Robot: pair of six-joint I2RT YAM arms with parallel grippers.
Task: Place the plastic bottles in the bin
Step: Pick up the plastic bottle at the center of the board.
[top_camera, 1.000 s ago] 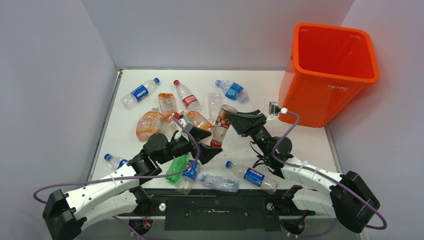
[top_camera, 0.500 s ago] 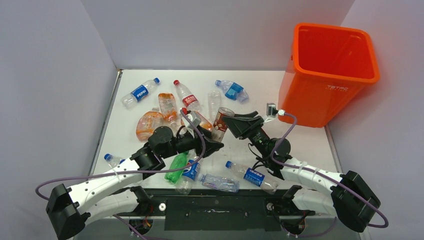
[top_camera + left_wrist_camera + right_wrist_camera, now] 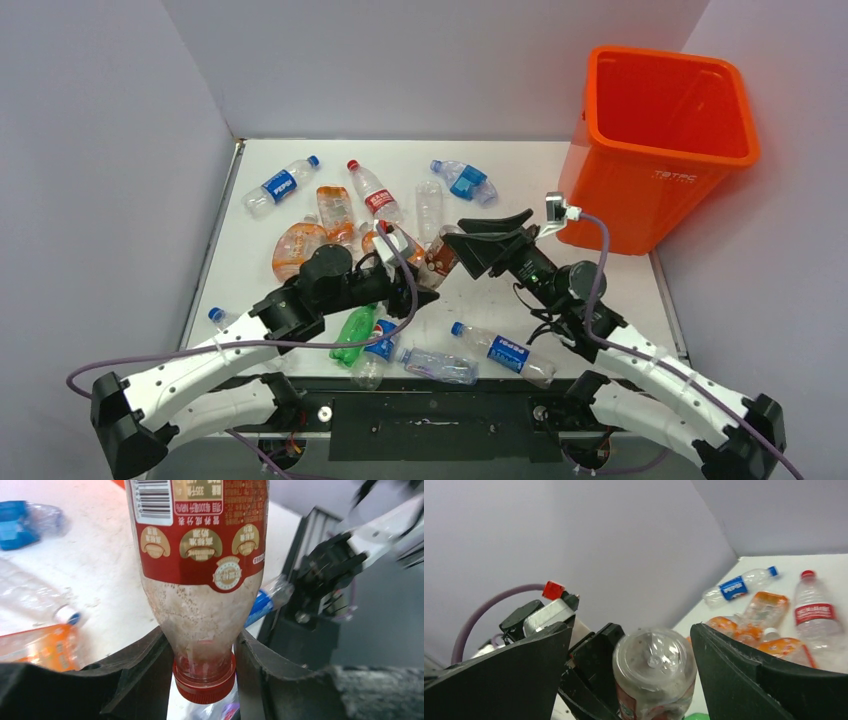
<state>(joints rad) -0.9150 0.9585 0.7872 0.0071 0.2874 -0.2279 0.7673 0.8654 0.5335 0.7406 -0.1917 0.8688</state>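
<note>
A clear plastic bottle (image 3: 438, 258) with a red label and red cap (image 3: 204, 682) hangs between the two arms above the table's middle. My left gripper (image 3: 422, 287) is shut on its neck, both fingers (image 3: 150, 670) pressing just above the cap. My right gripper (image 3: 462, 245) is open around the bottle's base (image 3: 655, 662), with a gap only on the left side. The orange bin (image 3: 668, 150) stands at the far right corner. Several more bottles lie on the table.
On the white table (image 3: 520, 180) lie a Pepsi bottle (image 3: 281, 185), a red-labelled water bottle (image 3: 373, 193), a crushed blue bottle (image 3: 463, 181), orange-tinted bottles (image 3: 298, 245), a green bottle (image 3: 355, 335) and a blue-labelled bottle (image 3: 500, 352). Grey walls enclose the table.
My left gripper moved in and shut on the bottle's neck. My right gripper, which had been holding the bottle's base, has opened and its arm has shifted right.
</note>
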